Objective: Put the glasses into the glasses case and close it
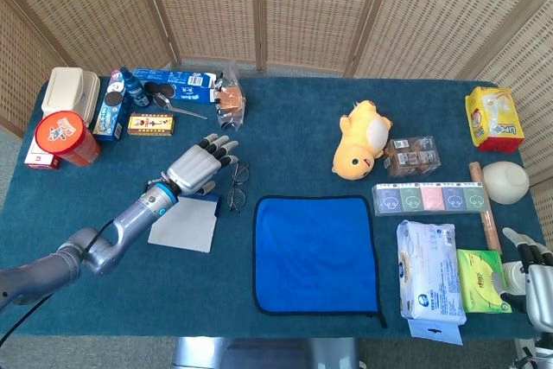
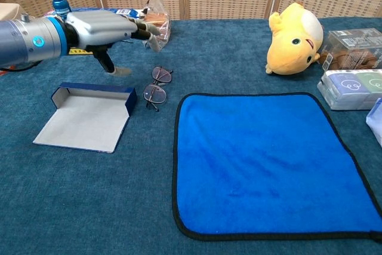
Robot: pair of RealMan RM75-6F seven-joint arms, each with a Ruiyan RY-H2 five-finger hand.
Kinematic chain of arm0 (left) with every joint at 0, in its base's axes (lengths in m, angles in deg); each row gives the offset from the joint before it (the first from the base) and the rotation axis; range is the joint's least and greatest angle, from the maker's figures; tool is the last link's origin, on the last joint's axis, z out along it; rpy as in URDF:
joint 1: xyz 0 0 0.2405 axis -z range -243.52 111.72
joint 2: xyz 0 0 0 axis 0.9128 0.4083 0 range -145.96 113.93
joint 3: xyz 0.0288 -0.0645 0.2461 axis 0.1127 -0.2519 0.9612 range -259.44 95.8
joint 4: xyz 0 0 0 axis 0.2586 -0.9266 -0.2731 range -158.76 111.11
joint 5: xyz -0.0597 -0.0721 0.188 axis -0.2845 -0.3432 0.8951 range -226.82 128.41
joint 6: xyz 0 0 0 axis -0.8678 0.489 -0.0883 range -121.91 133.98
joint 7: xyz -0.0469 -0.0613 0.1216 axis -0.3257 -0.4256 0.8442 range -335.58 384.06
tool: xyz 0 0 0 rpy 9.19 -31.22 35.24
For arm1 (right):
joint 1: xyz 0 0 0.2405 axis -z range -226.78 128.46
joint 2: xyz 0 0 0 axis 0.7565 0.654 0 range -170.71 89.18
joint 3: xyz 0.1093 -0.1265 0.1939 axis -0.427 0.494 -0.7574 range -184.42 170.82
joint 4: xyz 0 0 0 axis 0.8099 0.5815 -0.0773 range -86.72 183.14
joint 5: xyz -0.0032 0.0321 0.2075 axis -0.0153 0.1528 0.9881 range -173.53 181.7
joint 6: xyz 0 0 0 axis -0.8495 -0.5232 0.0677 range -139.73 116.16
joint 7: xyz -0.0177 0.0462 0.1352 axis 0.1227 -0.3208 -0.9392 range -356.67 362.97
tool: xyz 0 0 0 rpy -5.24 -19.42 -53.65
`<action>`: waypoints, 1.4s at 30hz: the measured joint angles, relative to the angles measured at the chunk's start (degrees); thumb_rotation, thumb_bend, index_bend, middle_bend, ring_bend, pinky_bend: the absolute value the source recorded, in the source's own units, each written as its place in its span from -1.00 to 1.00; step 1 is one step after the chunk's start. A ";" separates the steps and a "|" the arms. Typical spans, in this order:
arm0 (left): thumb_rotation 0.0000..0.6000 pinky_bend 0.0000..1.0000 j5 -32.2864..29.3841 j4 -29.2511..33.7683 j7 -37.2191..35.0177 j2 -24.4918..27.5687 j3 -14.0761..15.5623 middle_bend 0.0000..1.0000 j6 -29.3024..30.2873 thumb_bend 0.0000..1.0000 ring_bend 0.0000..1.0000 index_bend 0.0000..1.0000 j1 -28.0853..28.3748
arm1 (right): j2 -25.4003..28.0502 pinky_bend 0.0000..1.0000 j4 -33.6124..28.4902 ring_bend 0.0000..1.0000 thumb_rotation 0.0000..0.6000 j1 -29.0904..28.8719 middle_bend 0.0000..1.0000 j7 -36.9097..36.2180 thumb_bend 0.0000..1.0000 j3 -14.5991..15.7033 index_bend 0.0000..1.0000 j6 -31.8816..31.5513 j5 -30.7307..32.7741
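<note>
Thin-rimmed glasses (image 1: 238, 187) (image 2: 156, 86) lie folded on the teal table, just left of the blue cloth. The glasses case (image 1: 184, 220) (image 2: 90, 116) lies open to their left, a dark blue tray with its grey lid flat toward the front. My left hand (image 1: 200, 167) (image 2: 110, 27) hovers over the case's far edge with fingers spread, holding nothing, its fingertips near the glasses but apart from them. My right hand (image 1: 527, 270) shows only partly at the head view's lower right edge, off the table's corner, fingers loosely apart.
A blue cloth (image 1: 315, 253) (image 2: 268, 162) covers the middle front. Snack boxes, a spray bottle (image 2: 59, 0) and a bagged pastry (image 2: 155, 26) line the back left. A yellow plush (image 1: 363, 138) (image 2: 293, 37) and several packets sit to the right.
</note>
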 measured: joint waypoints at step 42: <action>1.00 -1.00 2.15 -6.21 -4.36 -2.51 4.44 -0.99 -0.86 -0.34 -1.00 -0.61 2.50 | 0.63 -0.27 0.26 -0.43 1.00 2.04 -0.47 -1.61 -0.38 -0.21 -0.67 -1.70 -0.04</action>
